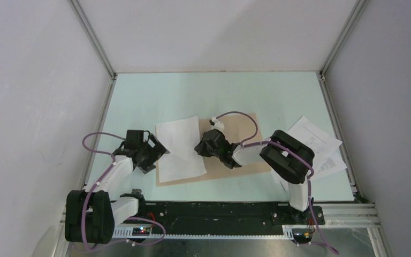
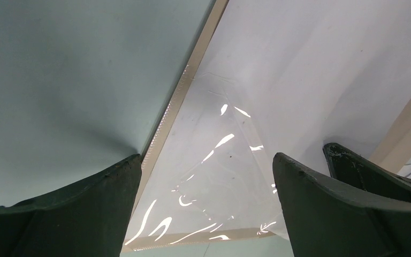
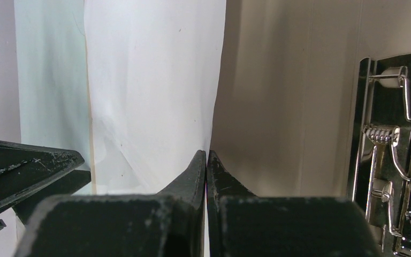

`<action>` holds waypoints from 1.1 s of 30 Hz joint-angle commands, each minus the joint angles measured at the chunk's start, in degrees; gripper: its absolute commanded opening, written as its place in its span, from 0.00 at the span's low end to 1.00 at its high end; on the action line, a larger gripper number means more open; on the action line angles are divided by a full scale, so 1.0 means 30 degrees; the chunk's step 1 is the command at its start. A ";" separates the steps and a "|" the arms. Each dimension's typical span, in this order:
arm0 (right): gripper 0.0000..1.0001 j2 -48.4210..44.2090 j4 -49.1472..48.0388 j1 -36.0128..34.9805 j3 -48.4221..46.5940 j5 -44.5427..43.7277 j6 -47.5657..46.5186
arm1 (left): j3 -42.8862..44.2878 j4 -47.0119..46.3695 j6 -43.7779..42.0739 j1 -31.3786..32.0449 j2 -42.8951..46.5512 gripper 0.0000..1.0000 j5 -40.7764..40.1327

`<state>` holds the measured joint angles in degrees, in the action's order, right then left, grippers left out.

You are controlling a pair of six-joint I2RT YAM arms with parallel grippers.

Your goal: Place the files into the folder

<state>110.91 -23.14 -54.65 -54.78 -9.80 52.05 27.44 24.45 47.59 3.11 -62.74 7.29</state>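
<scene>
Pale table [image 1: 192, 91] under folder [image 1: 246, 124], files [image 1: 181, 147]

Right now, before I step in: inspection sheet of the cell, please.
Surface: pale green table, no spills seen.
Job's things: brown folder lies open mid-table, with its metal clip showing; one white sheet lies on its left leaf; printed sheets are stacked by the table's right edge, outside the folder.
Clutter: nothing seen.
Grippers: left gripper, jaws open at the sheet's left edge, holding nothing; right gripper, jaws shut at the sheet's right edge, over the folder.
Cables: purple cables run along both arms; one loops above the folder.
Surroundings: white walls, metal frame posts.
</scene>
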 commanded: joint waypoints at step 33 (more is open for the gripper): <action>0.00 -0.0103 -0.0324 -0.1004 0.0476 -0.0619 0.0595 | -0.0280 0.0474 0.0161 0.0200 -0.0240 1.00 -0.0005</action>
<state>110.91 -23.38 -56.66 -54.02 -11.14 53.34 27.44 24.45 47.59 3.11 -62.74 7.27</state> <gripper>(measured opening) 0.009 0.994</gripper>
